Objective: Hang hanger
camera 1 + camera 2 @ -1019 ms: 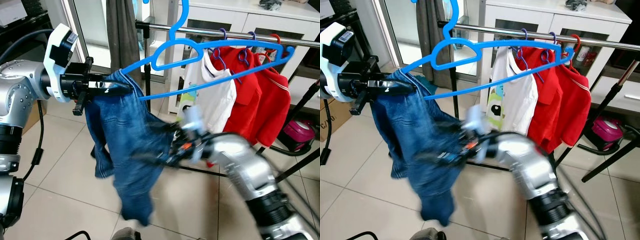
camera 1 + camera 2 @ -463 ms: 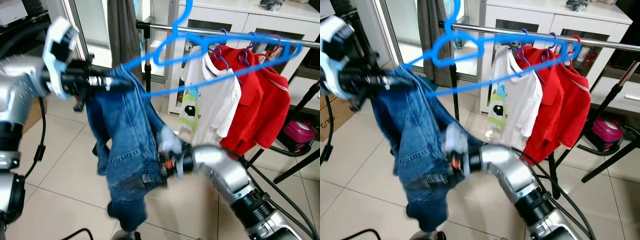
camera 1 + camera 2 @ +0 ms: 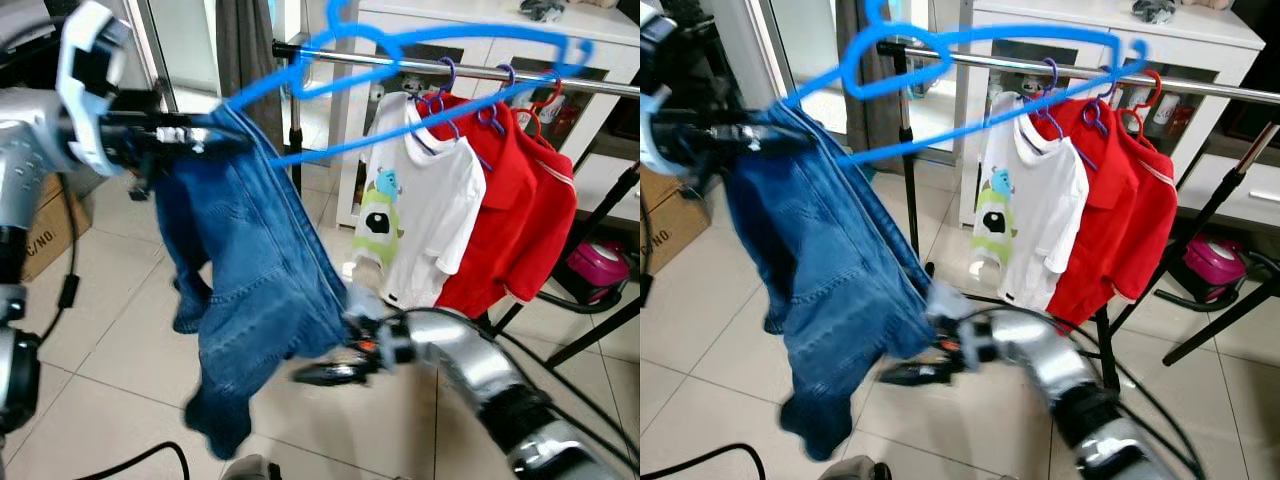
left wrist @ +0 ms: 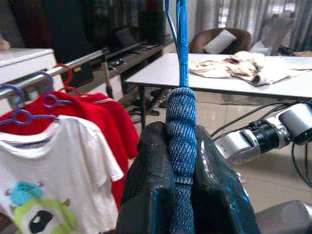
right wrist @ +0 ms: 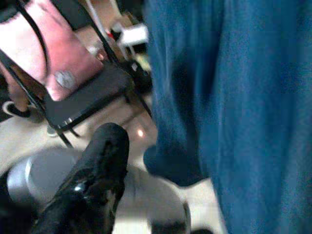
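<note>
We saw the left gripper (image 4: 181,161) clenched on the jeans (image 3: 260,290) draped over the blue hanger (image 3: 400,60), raised beside the rail (image 3: 450,68); the right gripper's (image 3: 320,374) fingers: state indeterminable.

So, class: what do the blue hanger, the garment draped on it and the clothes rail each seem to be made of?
Blue hanger: probably plastic, thin and uniformly bright.
Garment: denim, blue with visible seams and twill weave.
Rail: metal, apparently, with a silvery shine.

Two rounded silver metal arms (image 3: 470,350) carry a white wrist housing (image 3: 85,85), black cables (image 3: 68,290) and textured black end effector fingers (image 4: 151,195).
</note>
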Robot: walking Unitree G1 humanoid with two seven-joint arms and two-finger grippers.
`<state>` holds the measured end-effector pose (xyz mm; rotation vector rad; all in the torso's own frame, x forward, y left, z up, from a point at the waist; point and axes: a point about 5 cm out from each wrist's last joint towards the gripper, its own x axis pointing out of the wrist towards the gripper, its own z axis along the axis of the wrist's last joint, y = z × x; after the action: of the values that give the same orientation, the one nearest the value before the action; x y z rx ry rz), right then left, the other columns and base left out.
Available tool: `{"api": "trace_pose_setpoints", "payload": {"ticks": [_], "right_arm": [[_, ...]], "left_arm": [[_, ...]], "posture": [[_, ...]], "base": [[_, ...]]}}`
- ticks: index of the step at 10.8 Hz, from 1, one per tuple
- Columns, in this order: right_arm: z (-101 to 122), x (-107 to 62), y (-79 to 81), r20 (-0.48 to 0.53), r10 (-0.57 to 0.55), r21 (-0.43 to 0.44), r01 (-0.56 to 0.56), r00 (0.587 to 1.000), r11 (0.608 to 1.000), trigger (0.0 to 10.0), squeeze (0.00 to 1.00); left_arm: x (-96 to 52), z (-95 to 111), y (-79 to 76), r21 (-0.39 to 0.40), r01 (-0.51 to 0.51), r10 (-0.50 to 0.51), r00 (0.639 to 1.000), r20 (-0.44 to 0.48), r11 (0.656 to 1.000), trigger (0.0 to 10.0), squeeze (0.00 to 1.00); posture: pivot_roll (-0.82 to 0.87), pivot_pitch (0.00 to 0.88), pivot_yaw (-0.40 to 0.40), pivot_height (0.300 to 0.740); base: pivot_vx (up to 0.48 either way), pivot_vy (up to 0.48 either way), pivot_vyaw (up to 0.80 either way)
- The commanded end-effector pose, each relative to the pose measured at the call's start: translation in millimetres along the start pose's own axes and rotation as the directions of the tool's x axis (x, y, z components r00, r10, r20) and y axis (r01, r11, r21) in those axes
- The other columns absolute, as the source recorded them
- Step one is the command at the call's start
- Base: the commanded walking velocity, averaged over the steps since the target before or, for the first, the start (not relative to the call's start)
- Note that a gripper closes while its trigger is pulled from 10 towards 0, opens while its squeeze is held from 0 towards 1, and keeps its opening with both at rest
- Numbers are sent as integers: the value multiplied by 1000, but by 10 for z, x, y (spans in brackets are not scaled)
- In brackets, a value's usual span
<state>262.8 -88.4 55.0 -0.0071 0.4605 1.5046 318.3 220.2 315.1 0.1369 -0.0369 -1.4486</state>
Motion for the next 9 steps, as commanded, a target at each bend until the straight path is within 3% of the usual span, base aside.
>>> {"api": "trace_pose_setpoints", "payload": {"ticks": [1,4,5,6,9], "right_arm": [[-141,-113,-26,-30,-36,34,37,999,999,2745,0],[-342,-393,-106,-66,-144,86,149,987,985,3059,0],[-344,-465,-135,-57,-172,88,177,983,980,2471,0],[-319,-528,-168,-43,-200,88,203,979,975,275,0],[-249,-711,-255,-26,-254,88,255,967,963,0,0]], "left_arm": [[-92,182,-1,75,-25,24,1000,11,997,0,0],[-226,145,14,68,-66,67,998,-20,996,0,0],[-243,126,13,64,-71,73,997,-25,995,0,0],[-256,101,6,61,-75,77,997,-32,995,0,0],[-306,-10,-29,40,-90,92,994,-63,995,0,0]], "posture": [[42,3,3,740],[39,5,7,740],[38,7,6,740],[38,7,6,740],[36,5,7,740]], "base": [[0,0,0],[0,0,0],[0,0,0],[0,0,0],[0,0,0]]}}
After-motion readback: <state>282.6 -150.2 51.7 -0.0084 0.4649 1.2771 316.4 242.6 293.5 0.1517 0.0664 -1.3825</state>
